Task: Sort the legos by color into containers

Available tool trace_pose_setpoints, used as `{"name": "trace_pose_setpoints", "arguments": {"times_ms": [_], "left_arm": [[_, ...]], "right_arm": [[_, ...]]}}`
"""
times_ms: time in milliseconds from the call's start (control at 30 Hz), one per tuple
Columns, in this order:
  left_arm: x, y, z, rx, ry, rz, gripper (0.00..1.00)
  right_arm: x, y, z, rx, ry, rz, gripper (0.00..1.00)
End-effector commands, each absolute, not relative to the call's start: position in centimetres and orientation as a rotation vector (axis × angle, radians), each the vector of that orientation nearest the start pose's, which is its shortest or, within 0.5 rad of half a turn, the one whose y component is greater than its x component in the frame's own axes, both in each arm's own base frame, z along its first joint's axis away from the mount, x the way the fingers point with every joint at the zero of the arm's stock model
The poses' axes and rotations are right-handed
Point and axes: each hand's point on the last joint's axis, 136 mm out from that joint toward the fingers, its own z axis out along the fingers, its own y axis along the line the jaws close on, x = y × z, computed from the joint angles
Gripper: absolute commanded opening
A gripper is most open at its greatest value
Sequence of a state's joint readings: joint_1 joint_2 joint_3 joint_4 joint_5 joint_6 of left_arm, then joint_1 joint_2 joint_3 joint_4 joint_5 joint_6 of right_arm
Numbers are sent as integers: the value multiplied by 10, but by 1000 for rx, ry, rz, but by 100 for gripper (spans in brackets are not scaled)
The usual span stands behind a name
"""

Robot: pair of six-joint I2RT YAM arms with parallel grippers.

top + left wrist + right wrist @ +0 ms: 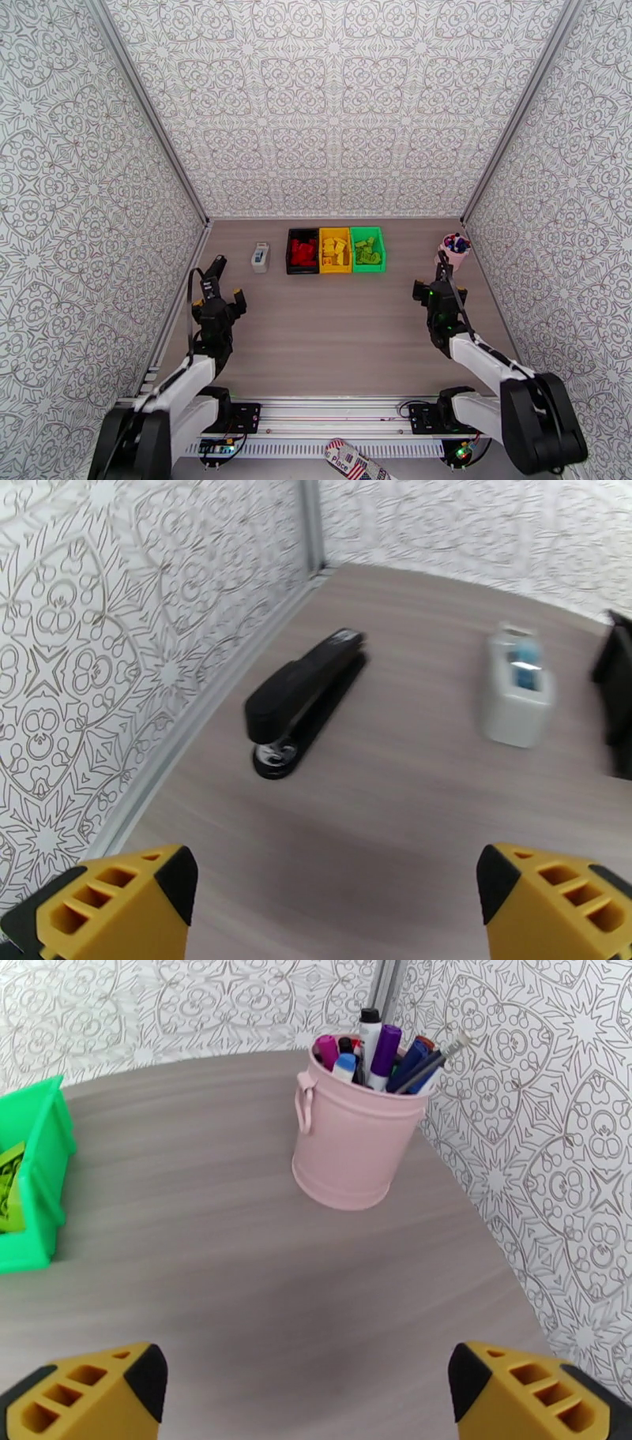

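Left arm [180, 385], right arm [483, 357]: white links, black joints, black cables. Tool fingers [107, 898] yellow, slotted, black-tipped.

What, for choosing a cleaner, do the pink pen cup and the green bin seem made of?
Pink pen cup: likely painted metal, matte; the rolled rim and small side handle suggest a tin pail, though plastic is possible. Green bin: moulded plastic, slightly glossy; uniform saturated colour, thin walls with soft highlights.
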State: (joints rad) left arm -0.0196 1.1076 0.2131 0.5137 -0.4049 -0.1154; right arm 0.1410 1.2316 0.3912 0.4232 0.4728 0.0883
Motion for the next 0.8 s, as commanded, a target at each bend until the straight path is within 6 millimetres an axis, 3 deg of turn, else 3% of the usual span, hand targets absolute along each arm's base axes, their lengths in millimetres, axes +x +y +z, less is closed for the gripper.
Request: {"name": "trace_pose_setpoints", "arguments": {"times_ms": [0,133,167,233,300,500,767], "left_arm": [[349,50,148,-257,1717,216,99],[370,36,141,-142,1675,188,99],[372,35,128,-137,1691,179,99],[369,38,130,-144,1624,208,99],[369,40,123,-165,1692,189,99],[400,41,112,-139,1834,138,99],[398,46,112,-161,1827,126,99]], "right_arm": [[375,-22,147,191,1790,-258,99],[387,-21,136,189,1780,-167,99],[389,-21,127,190,1767,-150,99],[391,-16,125,150,1736,-131,99],[398,-13,119,128,1812,-132,99],[400,-13,117,128,1820,-118,99],[398,-13,119,129,1807,-122,99]]}}
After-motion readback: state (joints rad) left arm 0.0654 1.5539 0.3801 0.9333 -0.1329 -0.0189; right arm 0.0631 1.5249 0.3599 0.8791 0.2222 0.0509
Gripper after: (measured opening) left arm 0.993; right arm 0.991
